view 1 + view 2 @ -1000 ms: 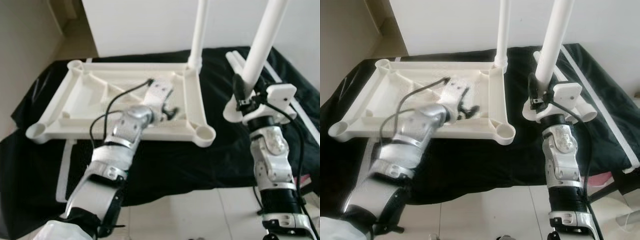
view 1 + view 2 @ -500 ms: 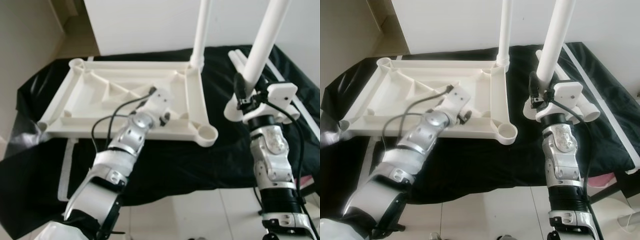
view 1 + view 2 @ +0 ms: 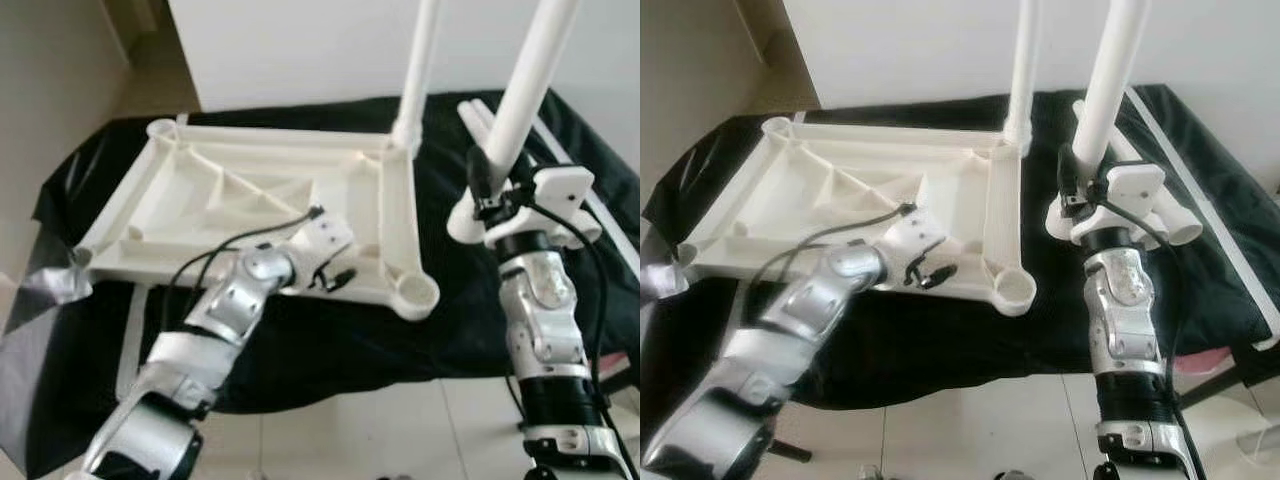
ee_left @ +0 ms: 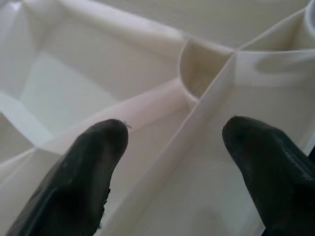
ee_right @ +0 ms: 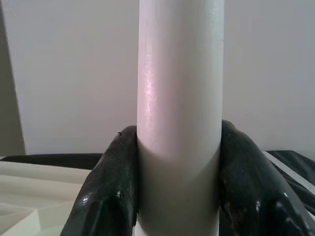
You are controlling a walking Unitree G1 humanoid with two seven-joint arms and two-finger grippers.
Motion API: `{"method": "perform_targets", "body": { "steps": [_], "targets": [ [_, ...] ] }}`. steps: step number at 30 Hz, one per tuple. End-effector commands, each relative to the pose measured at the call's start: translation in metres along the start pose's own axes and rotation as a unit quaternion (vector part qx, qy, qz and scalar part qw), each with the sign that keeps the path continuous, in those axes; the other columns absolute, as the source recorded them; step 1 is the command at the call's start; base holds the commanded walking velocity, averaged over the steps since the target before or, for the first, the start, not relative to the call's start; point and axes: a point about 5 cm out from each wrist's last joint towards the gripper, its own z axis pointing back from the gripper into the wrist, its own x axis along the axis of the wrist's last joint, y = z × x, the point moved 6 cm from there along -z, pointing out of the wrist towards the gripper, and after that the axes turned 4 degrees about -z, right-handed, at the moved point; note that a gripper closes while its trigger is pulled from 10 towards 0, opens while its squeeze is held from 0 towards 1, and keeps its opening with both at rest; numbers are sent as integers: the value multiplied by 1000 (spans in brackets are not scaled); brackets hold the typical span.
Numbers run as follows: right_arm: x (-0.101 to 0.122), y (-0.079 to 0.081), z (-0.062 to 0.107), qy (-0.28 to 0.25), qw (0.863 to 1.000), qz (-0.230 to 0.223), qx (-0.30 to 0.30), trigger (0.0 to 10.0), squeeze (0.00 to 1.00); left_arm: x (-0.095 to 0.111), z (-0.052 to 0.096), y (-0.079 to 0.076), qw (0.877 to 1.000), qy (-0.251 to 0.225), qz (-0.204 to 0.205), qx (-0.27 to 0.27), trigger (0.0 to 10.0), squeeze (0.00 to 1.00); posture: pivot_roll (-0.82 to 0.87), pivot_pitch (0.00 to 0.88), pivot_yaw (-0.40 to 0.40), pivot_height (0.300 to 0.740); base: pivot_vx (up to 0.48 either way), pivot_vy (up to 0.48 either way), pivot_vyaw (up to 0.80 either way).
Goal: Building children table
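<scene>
Jaws of the left gripper point(image 4: 172, 162) stand spread astride a rib of the upturned tabletop point(image 3: 190, 200), near its front edge. Right gripper point(image 5: 179, 182) pinches an upright white leg point(image 3: 525, 90) beside the tabletop's right edge, above the black-draped desk point(image 3: 330, 340).

Both arms are jointed silver metal segments with black bands at the joints. Thin black cables loop along each forearm to a white wrist housing. The left gripper point(image 4: 172, 162) and right gripper point(image 5: 179, 187) each end in two rounded, glossy black fingers point(image 4: 93, 162).
</scene>
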Motion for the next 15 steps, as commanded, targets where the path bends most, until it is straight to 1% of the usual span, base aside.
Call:
{"method": "perform_targets", "body": {
  "steps": [1, 2, 4, 5, 6, 7, 8, 9, 10, 12, 14, 15],
  "targets": [
    [2, 1, -1, -4, 1000, 0, 3, 10000, 0, -24, 4, -38, 993, 31, 7, -112, 10000, 0, -49, 100, 43, 740, 0, 0, 0],
    [2, 1, -1, -4, 1000, 0, 3, 10000, 0, -24, 4, -38, 993, 31, 7, -112, 10000, 0, -49, 100, 43, 740, 0, 0, 0],
    [0, 8, -2, 0, 1000, -9, 20, 10000, 0, -37, 17, -40, 991, 48, 0, -128, 10000, 0, -44, 99, 39, 740, 0, 0, 0],
    [0, 8, -2, 0, 1000, -9, 20, 10000, 0, -37, 17, -40, 991, 48, 0, -128, 10000, 0, -44, 99, 39, 740, 0, 0, 0],
    [-2, 16, -1, 6, 999, -17, 39, 10000, 0, -43, 21, -32, 992, 56, -15, -113, 10000, 0, -42, 98, 37, 740, 0, 0, 0],
    [-3, 19, -1, 8, 999, -21, 47, 10000, 0, -42, 20, -22, 995, 55, -4, -89, 10000, 0, -42, 98, 36, 740, 0, 0, 0],
    [-3, 19, -1, 8, 999, -21, 47, 10000, 0, -42, 20, -22, 995, 55, -4, -89, 10000, 0, -42, 98, 36, 740, 0, 0, 0],
    [-5, 24, 0, 13, 998, -25, 61, 10000, 0, -32, 15, 6, 999, 38, 30, -20, 10000, 0, -43, 98, 33, 740, 0, 0, 0],
    [-5, 24, 0, 13, 998, -25, 61, 10000, 0, -32, 15, 6, 999, 38, 30, -20, 10000, 0, -43, 98, 33, 740, 0, 0, 0],
    [-5, 26, 0, 15, 997, -28, 67, 10000, 0, -24, 14, 18, 998, 21, 52, 9, 10000, 0, -45, 99, 30, 740, 0, 0, 0],
    [-5, 27, 0, 16, 997, -30, 69, 10000, 0, -21, 14, 20, 998, 16, 59, 13, 10000, 0, -45, 99, 30, 740, 0, 0, 0],
    [-6, 29, 1, 19, 996, -32, 77, 10000, 0, -12, 16, 22, 997, -10, 75, 17, 10000, 0, -48, 98, 28, 740, 0, 0, 0]
  ]
}}
